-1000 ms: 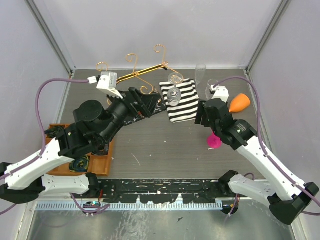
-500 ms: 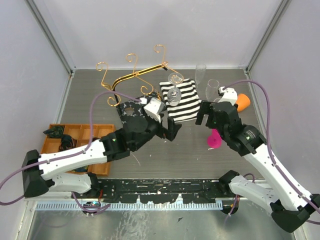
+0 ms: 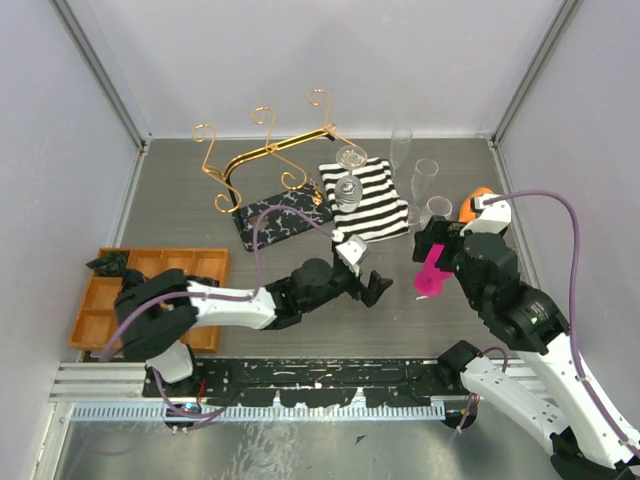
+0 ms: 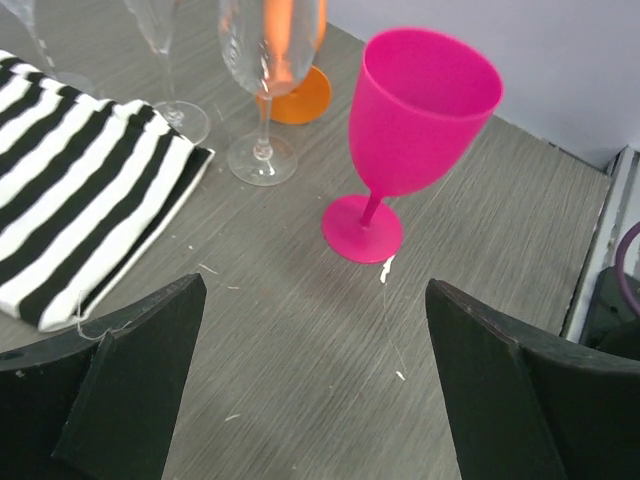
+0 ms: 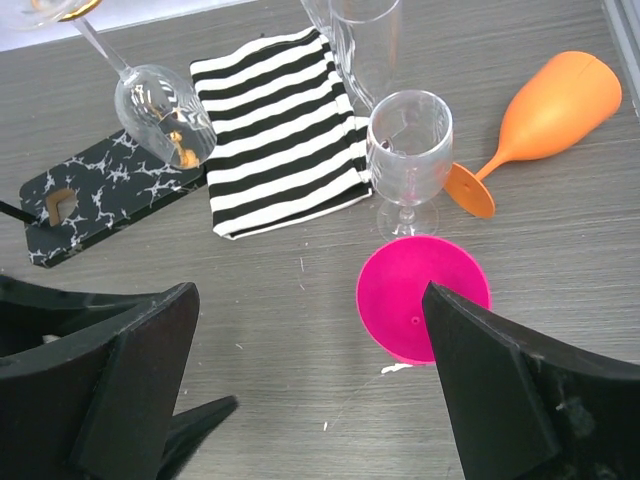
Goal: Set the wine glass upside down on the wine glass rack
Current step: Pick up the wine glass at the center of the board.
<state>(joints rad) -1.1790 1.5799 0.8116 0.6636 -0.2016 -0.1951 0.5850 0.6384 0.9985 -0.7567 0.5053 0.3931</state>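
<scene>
**Item under inspection.** The pink wine glass [image 4: 425, 110] is judged the piece to be moved, since both tools address it. It stands upright on the tabletop [image 3: 180, 200], just off the near right corner of the striped cloth [image 5: 280, 130] and well apart from the wine glass rack [image 3: 265, 150].

**Tools.** The left tool [image 4: 315, 330] is low and level with the glass, spread wide with nothing in it. The right tool [image 5: 310, 330] hovers above the glass rim, also fully spread and empty.

**Handling assessment.**
- The glass is opaque and looks like moulded plastic, so it is probably light, stiff and less breakable than its clear neighbours.
- The surface is smooth and likely slippery.
- The bowl is wide over a thin stem and small foot, so a sideways nudge would likely tip it.
- The stem just under the bowl is the best hold. That leaves the foot free to slide into a scroll hook once the glass is inverted.
- A clear wine glass [image 5: 408, 150] stands close beside it, leaving little room on that side.

**Count.**
- One rack.
- One pink glass.
- One orange goblet [image 5: 560, 100], lying on its side.
- Four clear glasses: the one named above, two taller narrow ones [image 3: 402, 150] [image 3: 427, 172], and one [image 5: 165, 110] that appears to hang bowl-down from the rack.
- One cloth.
- One orange compartment tray [image 3: 100, 300].
</scene>
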